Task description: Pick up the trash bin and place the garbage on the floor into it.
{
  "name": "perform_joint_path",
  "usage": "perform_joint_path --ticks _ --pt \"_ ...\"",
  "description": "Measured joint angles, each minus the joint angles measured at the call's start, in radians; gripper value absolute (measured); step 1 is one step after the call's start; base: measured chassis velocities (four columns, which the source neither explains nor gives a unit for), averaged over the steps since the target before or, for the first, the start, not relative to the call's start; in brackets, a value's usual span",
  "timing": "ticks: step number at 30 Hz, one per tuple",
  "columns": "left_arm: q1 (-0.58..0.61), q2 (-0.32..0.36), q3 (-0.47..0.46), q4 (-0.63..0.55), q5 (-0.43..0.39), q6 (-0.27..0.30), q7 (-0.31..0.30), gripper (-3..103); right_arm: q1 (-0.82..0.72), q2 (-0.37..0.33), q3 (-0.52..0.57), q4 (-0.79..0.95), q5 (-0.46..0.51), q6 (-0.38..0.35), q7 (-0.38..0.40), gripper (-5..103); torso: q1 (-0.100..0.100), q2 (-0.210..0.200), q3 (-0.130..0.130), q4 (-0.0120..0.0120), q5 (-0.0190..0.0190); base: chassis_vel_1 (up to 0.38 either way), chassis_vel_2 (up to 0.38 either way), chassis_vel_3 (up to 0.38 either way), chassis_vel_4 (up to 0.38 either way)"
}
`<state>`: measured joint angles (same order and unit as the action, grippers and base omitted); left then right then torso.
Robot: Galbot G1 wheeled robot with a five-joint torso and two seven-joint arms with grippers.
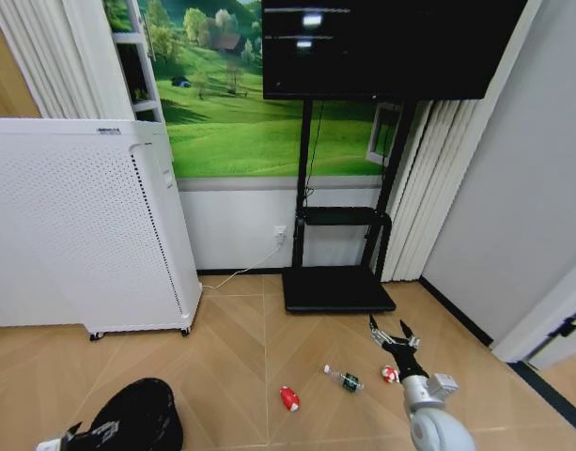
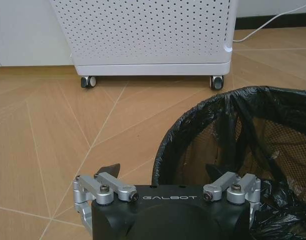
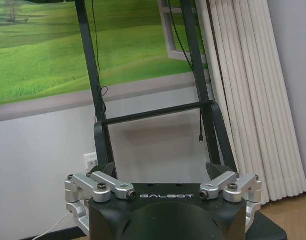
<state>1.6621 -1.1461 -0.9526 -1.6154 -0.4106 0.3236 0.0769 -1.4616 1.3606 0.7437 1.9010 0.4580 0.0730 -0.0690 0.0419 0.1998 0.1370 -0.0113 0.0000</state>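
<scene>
The trash bin (image 1: 137,413), black with a black liner, is at the lower left on the wood floor. My left gripper (image 1: 79,434) is at its near side. In the left wrist view the left gripper (image 2: 163,171) is open and straddles the bin's rim (image 2: 192,117), one finger outside the wall and one inside. The garbage lies in a row on the floor: a red piece (image 1: 288,398), a clear bottle with a green label (image 1: 345,379) and a red-and-white piece (image 1: 390,374). My right gripper (image 1: 391,334) is held open and level well above the floor, pointing toward the TV stand; the right gripper (image 3: 161,171) holds nothing.
A tall white perforated cabinet (image 1: 81,225) on casters (image 2: 86,81) stands at the left behind the bin. The black TV stand's base (image 1: 336,289) sits against the back wall, with a white cable beside it. Curtains and a grey wall close off the right.
</scene>
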Motion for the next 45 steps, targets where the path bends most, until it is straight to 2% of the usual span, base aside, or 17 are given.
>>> perform_joint_path --ticks 2,5,7,8,12,15,18,21,23,24,26,34,39,43,45 --pt "0.0 -0.002 0.0 0.004 0.002 -0.002 0.001 97 0.0 -0.001 0.0 0.001 0.0 -0.001 0.0 100 0.0 0.0 0.0 0.0001 0.0 0.0 0.0 0.0 0.0" --pt "-0.003 -0.007 0.0 0.017 0.014 -0.013 0.014 91 0.001 -0.001 0.0 0.004 0.001 -0.002 0.0 100 0.0 0.0 0.0 0.0001 0.0 0.0 0.0 0.0 0.0" --pt "-0.005 -0.007 -0.002 0.029 0.025 -0.022 0.024 80 0.001 -0.002 -0.001 0.004 0.001 -0.002 0.001 100 0.0 0.0 0.0 0.0 0.0001 0.0 0.0 0.0 0.0" --pt "-0.005 -0.007 -0.002 0.029 0.025 -0.022 0.024 80 0.001 -0.002 -0.001 0.004 0.001 -0.002 0.001 100 0.0 0.0 0.0 0.0 0.0001 0.0 0.0 0.0 0.0" --pt "-0.022 -0.012 -0.003 0.053 0.043 -0.042 0.032 58 0.0 -0.003 0.001 0.005 0.001 -0.002 0.002 100 0.0 0.001 0.0 0.0 0.0003 0.0 0.0 0.0 0.0" --pt "-0.028 -0.013 -0.001 0.056 0.045 -0.043 0.032 53 0.0 -0.003 0.002 0.005 0.001 -0.002 0.002 100 0.0 0.001 0.0 -0.0001 0.0002 0.0 0.0 0.0 0.0" --pt "-0.037 -0.012 0.001 0.062 0.047 -0.046 0.032 36 0.0 -0.002 0.002 0.005 0.001 -0.002 0.003 100 0.0 0.001 0.0 0.0001 0.0001 0.0 0.0 0.0 0.0" --pt "-0.039 -0.012 0.002 0.063 0.048 -0.047 0.033 31 0.0 -0.002 0.003 0.005 0.001 -0.002 0.003 100 0.0 0.001 0.0 0.0001 0.0001 0.0 0.0 0.0 0.0" --pt "-0.045 -0.011 0.002 0.064 0.048 -0.051 0.031 20 0.0 -0.001 0.003 0.003 0.001 -0.001 0.004 100 0.0 0.001 0.0 0.0 0.0002 0.0 0.0 0.0 0.0" --pt "-0.045 -0.011 0.002 0.064 0.048 -0.051 0.031 20 0.0 -0.001 0.003 0.003 0.001 -0.001 0.004 100 0.0 0.001 0.0 0.0 0.0002 0.0 0.0 0.0 0.0" --pt "-0.05 -0.011 0.003 0.062 0.048 -0.053 0.03 12 0.001 -0.001 0.002 -0.001 0.0 0.0 0.004 100 0.0 0.001 0.0 -0.0001 -0.0002 0.0 0.0 0.0 0.0" --pt "-0.063 -0.023 0.001 0.01 0.057 -0.102 0.0 9 0.0 -0.001 -0.002 -0.008 -0.007 0.003 0.004 100 0.0 0.001 0.0 -0.0001 -0.0001 0.0 0.0 0.0 0.0" --pt "-0.068 -0.034 -0.001 -0.042 0.053 -0.11 -0.01 7 -0.002 0.001 -0.004 -0.013 -0.016 0.008 0.004 100 0.0 0.001 0.001 0.0001 -0.0002 0.0 0.0 0.0 0.0" --pt "-0.076 -0.048 -0.005 -0.108 0.035 -0.117 -0.018 7 -0.007 0.004 -0.008 -0.018 -0.027 0.014 0.004 100 0.0 0.001 0.001 0.0002 -0.0002 0.0 0.0 0.0 0.0" --pt "-0.076 -0.058 -0.017 -0.199 0.007 -0.115 -0.02 7 -0.013 0.006 -0.009 -0.02 -0.034 0.019 0.004 100 0.0 0.001 0.001 -0.0001 0.0001 0.0 0.0 0.0 0.0"
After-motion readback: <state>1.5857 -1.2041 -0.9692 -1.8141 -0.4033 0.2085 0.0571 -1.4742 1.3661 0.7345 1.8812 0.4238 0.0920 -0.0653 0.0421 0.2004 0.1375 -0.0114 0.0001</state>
